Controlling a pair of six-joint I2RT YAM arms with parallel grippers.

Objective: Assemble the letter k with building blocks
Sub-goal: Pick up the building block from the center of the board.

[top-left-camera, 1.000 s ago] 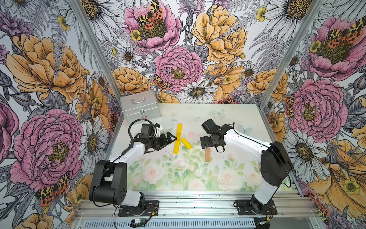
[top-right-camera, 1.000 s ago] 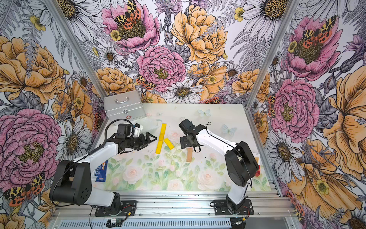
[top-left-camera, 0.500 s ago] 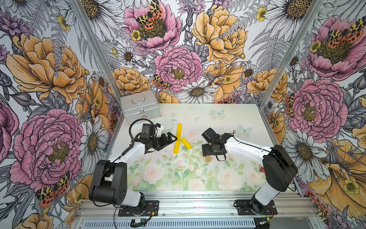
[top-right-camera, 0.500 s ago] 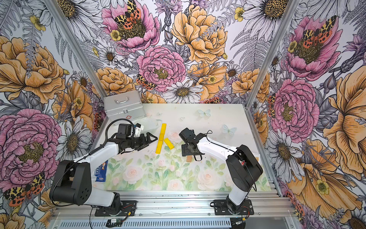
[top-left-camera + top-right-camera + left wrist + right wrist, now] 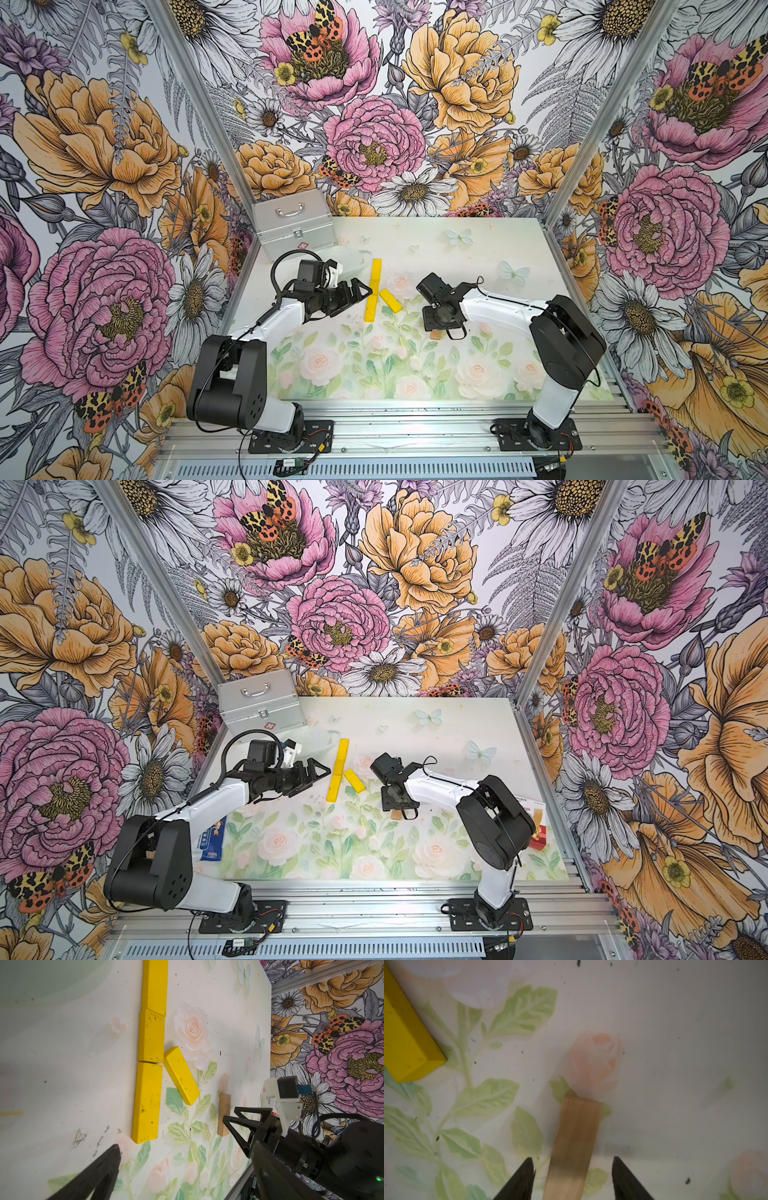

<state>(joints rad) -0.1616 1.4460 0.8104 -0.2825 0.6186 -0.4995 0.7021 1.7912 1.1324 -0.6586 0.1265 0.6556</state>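
Three yellow building blocks lie end to end as a straight stem (image 5: 373, 291) (image 5: 337, 771) (image 5: 151, 1035). A shorter yellow block (image 5: 390, 300) (image 5: 181, 1075) (image 5: 406, 1043) slants off the stem's middle toward the front right, as part of the letter k. The tan block (image 5: 577, 1136) (image 5: 224, 1113) (image 5: 435, 334) lies flat to their right. My right gripper (image 5: 573, 1159) (image 5: 435, 327) points down over it, open, one finger on each side with gaps showing. My left gripper (image 5: 359, 299) (image 5: 187, 1147) hovers open and empty just left of the stem.
A silver case (image 5: 293, 224) stands at the back left corner. A blue packet (image 5: 212, 837) lies by the left arm, and a red-and-white box (image 5: 536, 825) sits at the right edge behind the right arm.
My right gripper has moved toward the front and down over the tan block, and its jaws have narrowed around it. The left arm has stayed still.
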